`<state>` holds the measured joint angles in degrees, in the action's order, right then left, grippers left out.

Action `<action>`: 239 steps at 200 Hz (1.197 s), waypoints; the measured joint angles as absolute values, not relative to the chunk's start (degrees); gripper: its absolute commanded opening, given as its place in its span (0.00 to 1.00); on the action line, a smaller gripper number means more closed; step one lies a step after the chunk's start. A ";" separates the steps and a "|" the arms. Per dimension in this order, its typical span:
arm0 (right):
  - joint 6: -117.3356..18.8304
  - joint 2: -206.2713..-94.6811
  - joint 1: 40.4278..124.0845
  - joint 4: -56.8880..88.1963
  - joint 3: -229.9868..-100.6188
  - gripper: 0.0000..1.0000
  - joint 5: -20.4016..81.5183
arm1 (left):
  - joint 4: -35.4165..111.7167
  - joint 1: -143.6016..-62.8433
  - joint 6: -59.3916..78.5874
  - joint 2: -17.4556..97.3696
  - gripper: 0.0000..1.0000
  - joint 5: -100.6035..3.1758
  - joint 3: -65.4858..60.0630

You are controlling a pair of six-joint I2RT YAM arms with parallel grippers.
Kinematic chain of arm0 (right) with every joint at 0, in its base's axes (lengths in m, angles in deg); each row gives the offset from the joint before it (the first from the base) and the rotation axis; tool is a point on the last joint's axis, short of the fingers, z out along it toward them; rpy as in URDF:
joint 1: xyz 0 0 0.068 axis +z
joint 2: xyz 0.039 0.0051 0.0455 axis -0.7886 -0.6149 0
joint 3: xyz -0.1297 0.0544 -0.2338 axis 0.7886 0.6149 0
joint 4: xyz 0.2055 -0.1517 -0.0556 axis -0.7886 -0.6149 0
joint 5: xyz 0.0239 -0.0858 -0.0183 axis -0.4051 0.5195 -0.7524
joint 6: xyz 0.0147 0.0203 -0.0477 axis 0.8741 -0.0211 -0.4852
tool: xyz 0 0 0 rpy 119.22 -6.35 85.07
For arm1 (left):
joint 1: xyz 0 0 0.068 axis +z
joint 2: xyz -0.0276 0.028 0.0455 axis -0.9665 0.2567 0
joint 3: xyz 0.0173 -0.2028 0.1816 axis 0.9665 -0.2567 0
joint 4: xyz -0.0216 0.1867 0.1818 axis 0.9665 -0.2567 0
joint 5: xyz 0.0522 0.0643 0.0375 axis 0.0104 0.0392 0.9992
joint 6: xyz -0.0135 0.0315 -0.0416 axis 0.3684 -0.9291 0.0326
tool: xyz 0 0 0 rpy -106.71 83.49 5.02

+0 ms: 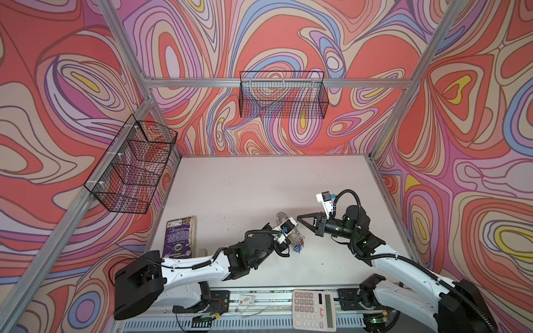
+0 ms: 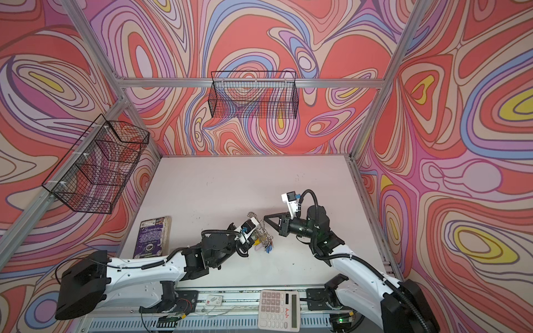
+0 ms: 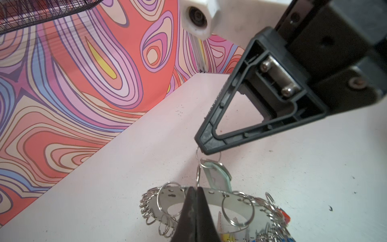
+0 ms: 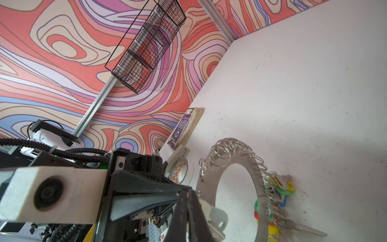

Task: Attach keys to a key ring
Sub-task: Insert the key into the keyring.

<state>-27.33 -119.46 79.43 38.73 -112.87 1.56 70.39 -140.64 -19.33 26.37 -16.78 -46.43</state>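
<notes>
My left gripper (image 3: 195,189) is pressed together on the rim of the key ring (image 3: 215,193), which it holds up above the table (image 3: 125,188). Just above that rim my right gripper (image 3: 206,149) pinches the little ring of a silver key (image 3: 218,177), whose blade reaches down to the rim. Further round the rim hang keys with coloured tags (image 4: 280,189). A tape roll (image 4: 184,171) sits on the table near a book.

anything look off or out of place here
The calculator lies on the front rail, off the table, slightly askew. The key ring is not flat: the left gripper holds it up by its rim. Nothing looks spilled or broken.
</notes>
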 measured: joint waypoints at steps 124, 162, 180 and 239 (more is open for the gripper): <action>-25.43 -120.11 80.57 42.36 -111.62 0.00 2.74 | 70.46 -140.64 -18.02 26.72 0.00 -16.43 -46.45; -25.40 -120.53 81.05 42.52 -111.29 0.00 3.18 | 70.48 -140.64 -17.86 26.85 0.00 -16.47 -46.45; -25.40 -120.99 81.07 42.56 -111.29 0.00 3.73 | 70.50 -140.64 -17.84 26.85 0.00 -16.50 -46.45; -24.31 -121.36 81.20 44.29 -110.85 0.00 5.94 | 71.01 -140.57 -17.40 26.85 0.00 -16.54 -46.45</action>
<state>-24.31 -121.36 81.20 44.29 -110.85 5.94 71.01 -140.57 -17.40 26.85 -16.54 -46.45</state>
